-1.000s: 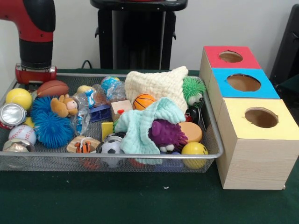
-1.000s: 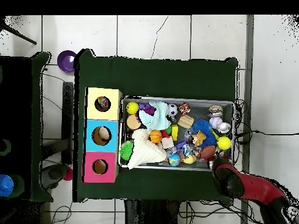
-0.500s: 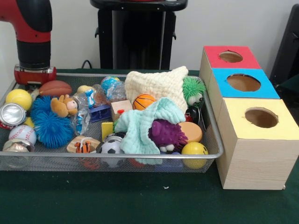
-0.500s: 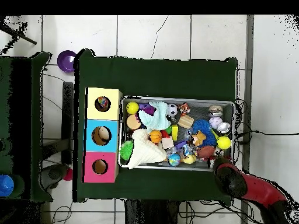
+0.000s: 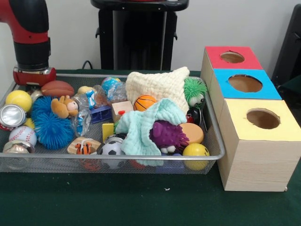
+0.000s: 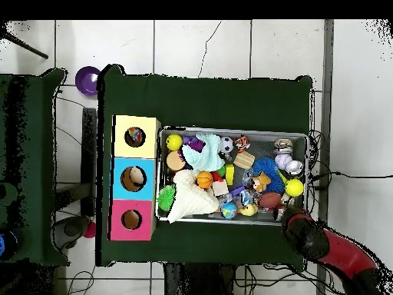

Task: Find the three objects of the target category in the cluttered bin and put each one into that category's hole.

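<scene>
My gripper (image 5: 31, 78) hangs at the far left corner of the wire mesh bin (image 5: 113, 162), just behind a brown football (image 5: 57, 88); its tips are hidden. In the overhead view the gripper (image 6: 300, 228) covers the bin's (image 6: 230, 130) lower right corner. Balls in the bin: yellow ball (image 5: 19, 100), baseball (image 5: 22, 135), soccer ball (image 5: 112, 149), basketball (image 5: 144, 101), second yellow ball (image 5: 195, 150). To the right stand the red (image 5: 232, 57), blue (image 5: 245, 83) and yellow (image 5: 263, 118) hole boxes.
A cream cloth (image 5: 157, 84) and a mint cloth (image 5: 141, 127) cover the bin's middle. Blue spiky ball (image 5: 49, 123), purple spiky toy (image 5: 168, 135), green fuzzy toy (image 5: 194, 89), teddy bear (image 5: 65, 107), metal can (image 5: 11, 115) and tiger toy (image 5: 83, 148) crowd the rest.
The arm has drifted slightly leftward in the front view. The football now sits a little further right and shows more. Nothing else has moved.
</scene>
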You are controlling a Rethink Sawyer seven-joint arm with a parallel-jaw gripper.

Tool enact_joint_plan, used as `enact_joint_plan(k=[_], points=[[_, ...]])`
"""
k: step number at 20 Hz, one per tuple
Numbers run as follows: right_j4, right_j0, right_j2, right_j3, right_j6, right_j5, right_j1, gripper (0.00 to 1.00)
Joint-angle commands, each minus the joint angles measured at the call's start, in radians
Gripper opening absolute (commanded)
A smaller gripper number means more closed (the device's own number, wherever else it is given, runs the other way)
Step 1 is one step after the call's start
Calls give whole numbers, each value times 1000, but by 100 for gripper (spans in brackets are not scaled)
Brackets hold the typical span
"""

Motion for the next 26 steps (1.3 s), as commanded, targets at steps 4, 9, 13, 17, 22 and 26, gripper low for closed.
enact_joint_plan(k=[4,9,13,17,22,26], points=[[93,4,158,25,117,83,89,100],[110,2,171,36,113,84,89,100],[117,22,160,42,118,92,71,100],[130,24,165,55,126,91,62,100],[153,45,152,69,143,86,51,100],[163,81,121,80,154,84,29,100]])
